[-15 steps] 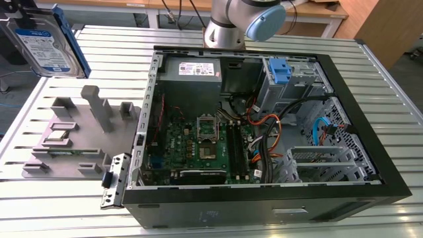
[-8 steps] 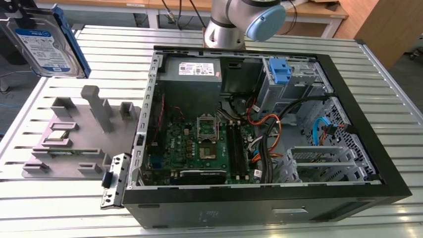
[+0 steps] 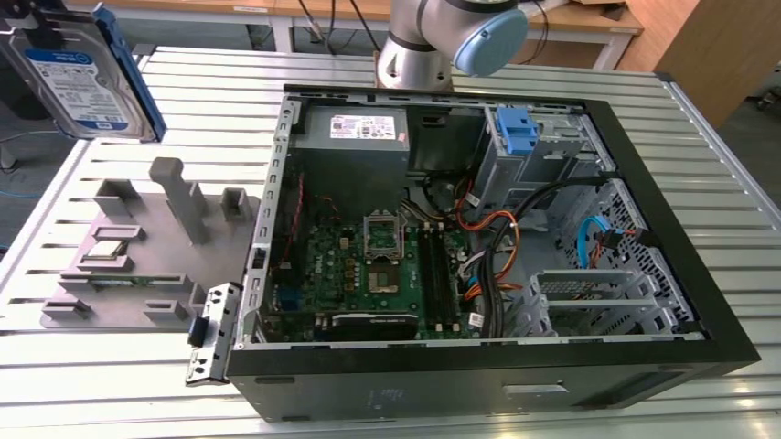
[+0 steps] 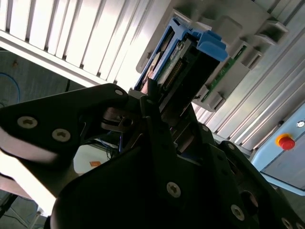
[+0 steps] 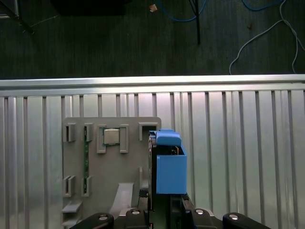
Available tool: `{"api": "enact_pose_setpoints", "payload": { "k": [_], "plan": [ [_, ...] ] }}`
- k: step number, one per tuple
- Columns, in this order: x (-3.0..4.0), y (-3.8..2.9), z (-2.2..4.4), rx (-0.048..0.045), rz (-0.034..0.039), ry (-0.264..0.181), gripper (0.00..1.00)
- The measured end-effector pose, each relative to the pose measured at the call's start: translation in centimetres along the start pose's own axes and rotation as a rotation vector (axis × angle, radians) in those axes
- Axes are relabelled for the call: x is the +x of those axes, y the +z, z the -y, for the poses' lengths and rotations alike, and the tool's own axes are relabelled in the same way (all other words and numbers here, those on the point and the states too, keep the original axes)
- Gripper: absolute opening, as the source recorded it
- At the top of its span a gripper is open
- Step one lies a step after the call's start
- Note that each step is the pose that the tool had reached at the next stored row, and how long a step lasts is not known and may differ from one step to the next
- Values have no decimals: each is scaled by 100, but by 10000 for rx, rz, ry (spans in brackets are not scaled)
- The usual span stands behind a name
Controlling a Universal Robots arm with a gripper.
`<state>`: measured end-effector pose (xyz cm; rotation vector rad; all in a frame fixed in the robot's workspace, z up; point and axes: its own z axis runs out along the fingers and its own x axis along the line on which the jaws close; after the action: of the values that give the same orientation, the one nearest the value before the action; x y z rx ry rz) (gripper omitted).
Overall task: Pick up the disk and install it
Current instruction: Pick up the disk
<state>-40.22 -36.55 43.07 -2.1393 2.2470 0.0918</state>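
The flat silver-metal hard disk with its blue plastic bracket hangs in the air at the far end of the exterior view's left, clear of the slatted aluminium table and well apart from the open black computer case. It stands on edge with its labelled face turned outward. I judge this suits a drive that has to slide edge-first into a bay rather than drop in flat.

In the second wrist view the black two-finger claw is closed on one end of the disk. Its fingers pinch the thin body while the bracket and the connector end point away from the wrist. In the first wrist view the disk hangs over the edge of the grey moulded parts holder, whose upright slots look made to keep components standing and easy to grip.

Inside the case, at its far right in the exterior view, a lone blue plastic bracket sits in the metal drive cage — apparently where drives mount.

As for writing, the disk carries a blue-and-white label with rows of dark print. The grey power-supply box at the far side of the case has a white sticker with small red marks. A red push-button on a yellow base shows beyond the table — it looks like a stop switch.
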Motion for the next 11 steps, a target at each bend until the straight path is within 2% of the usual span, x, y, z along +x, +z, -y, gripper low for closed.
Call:
{"api": "enact_pose_setpoints", "payload": {
  "k": [6,11],
  "plan": [
    [-7,-103,-2,1,1,0,35],
    [-10,-147,-3,2,1,0,35]
  ]
}}
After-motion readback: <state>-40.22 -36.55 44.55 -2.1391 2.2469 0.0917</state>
